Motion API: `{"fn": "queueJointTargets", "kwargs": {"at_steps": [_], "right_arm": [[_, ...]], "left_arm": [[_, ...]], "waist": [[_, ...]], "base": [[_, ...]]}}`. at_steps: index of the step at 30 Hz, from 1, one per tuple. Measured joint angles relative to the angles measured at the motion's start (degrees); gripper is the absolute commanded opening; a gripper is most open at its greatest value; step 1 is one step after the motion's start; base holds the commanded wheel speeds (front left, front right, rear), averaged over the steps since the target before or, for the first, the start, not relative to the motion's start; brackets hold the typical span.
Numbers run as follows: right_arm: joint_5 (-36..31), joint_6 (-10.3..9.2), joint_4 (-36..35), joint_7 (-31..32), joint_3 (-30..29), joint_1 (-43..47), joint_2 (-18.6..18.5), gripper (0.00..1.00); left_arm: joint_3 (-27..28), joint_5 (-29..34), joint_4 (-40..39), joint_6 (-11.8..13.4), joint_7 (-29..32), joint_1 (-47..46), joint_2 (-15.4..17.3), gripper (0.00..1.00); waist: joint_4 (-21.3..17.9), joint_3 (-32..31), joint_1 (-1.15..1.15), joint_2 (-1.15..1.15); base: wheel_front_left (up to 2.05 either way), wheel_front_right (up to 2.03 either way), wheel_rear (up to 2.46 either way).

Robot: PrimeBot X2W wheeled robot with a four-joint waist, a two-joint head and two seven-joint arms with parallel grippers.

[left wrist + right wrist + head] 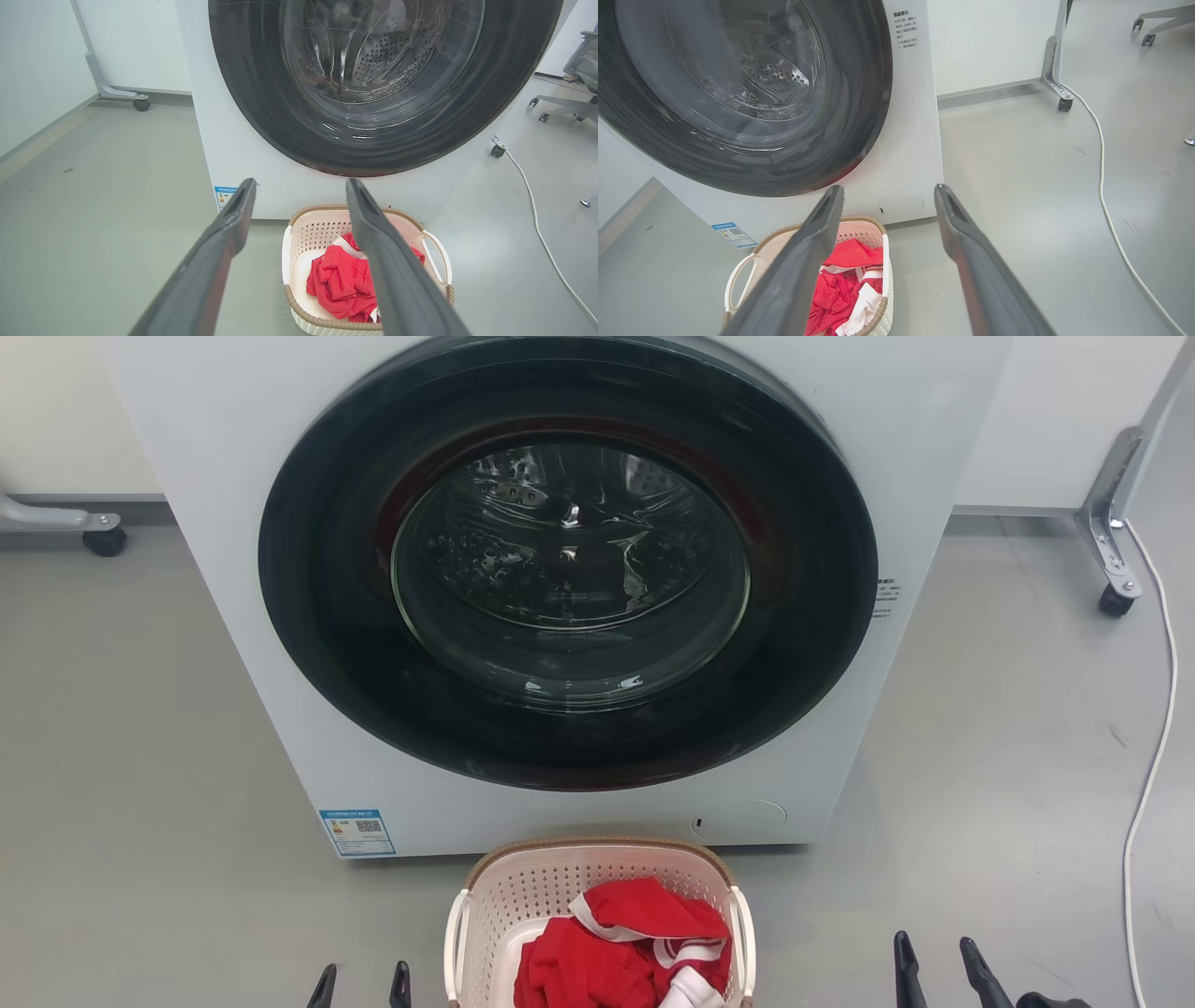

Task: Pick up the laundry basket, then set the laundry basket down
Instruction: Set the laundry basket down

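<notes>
Where the laundry basket sits: the laundry basket [523,905] [313,228] [861,232] is at the bottom centre of the head view, on the floor [140,756] just in front of the washing machine [233,476], between the two grippers and touched by neither.
Basket make: cream plastic, rounded-rectangular, with walls pierced by rows of small holes, a brown woven-look rim and a white loop handle on either side.
Contents: a crumpled red cloth [607,961] [341,280] [831,294] with white bands, heaped inside.
Left gripper: the left gripper [362,985] [301,184] is at the lower left of the head view, its long, dark, tapering fingers spread and empty, near the basket's handle.
Right gripper: the right gripper [934,947] [888,189] is at the lower right, likewise spread and empty, farther from the basket.
Machine: a smooth white box with a glossy round black door [327,616], a glass bowl, and a perforated steel drum behind.
Floor: smooth matte grey, with a thin white cable [1158,737] trailing down the right edge.
</notes>
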Motion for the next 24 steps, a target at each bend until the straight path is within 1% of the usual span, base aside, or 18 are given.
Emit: {"fn": "queueJointTargets", "kwargs": {"at_steps": [4, 11, 21, 24], "right_arm": [[-3.0, 0.0, -4.2, 0.0, -2.0, 2.3, 1.0, 1.0], [-7.2, 0.0, -9.9, 0.0, -3.9, 4.5, 2.1, 1.0], [-10.1, 0.0, -13.9, 0.0, -5.0, 5.6, 2.9, 1.0], [-10.7, 0.0, -14.8, -0.1, -5.2, 5.9, 3.1, 1.0]], "left_arm": [[1.6, 1.2, -2.3, 0.0, 0.0, 1.8, -0.6, 1.0], [3.3, 3.6, -5.5, 0.0, 0.0, 2.6, -1.6, 1.0], [4.4, 5.5, -7.5, 0.0, 0.0, 3.2, -1.8, 1.0], [4.6, 7.0, -7.9, 0.0, 0.0, 3.2, -1.9, 1.0]], "waist": [[-0.2, 0.1, 0.0, 0.0], [-0.7, 0.3, 0.01, 0.0], [-1.2, 0.7, 0.01, 0.0], [-1.3, 0.8, 0.01, 0.0]], "base": [[0.0, 0.0, 0.0], [0.0, 0.0, 0.0], [0.0, 0.0, 0.0], [0.0, 0.0, 0.0]]}}
